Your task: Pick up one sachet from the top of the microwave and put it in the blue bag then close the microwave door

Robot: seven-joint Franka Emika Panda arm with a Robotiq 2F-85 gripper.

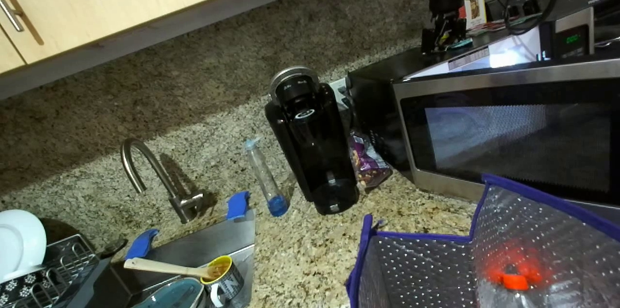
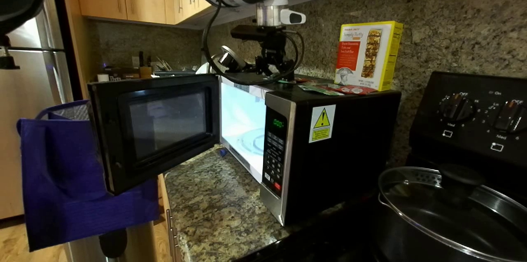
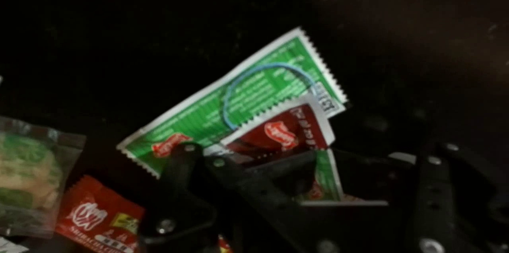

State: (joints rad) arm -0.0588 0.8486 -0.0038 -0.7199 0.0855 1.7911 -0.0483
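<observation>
My gripper [image 3: 325, 153] is down at the top of the microwave [image 2: 341, 171], also in both exterior views [image 1: 436, 46] [image 2: 278, 74]. In the wrist view its fingers are close together on a sachet [image 3: 280, 133] with a dark red and green face, bent up between them. A flat green-and-white sachet [image 3: 187, 121] lies under and beyond it; a blue loop lies on it. Another green sachet [image 2: 321, 90] shows in an exterior view. The microwave door [image 2: 111, 130] stands wide open, its inside lit. The blue bag [image 2: 82, 221] is beside the door, its mouth open [image 1: 416, 259].
A yellow box [image 2: 366, 56] stands on the microwave. Red sachets [image 3: 95, 221] and a clear packet [image 3: 32, 181] lie near the fingers. A black coffee maker [image 1: 315, 153], snack bag [image 1: 368, 162] and bottle [image 1: 265, 177] stand beside the microwave. A pot [image 2: 448, 212] is on the stove.
</observation>
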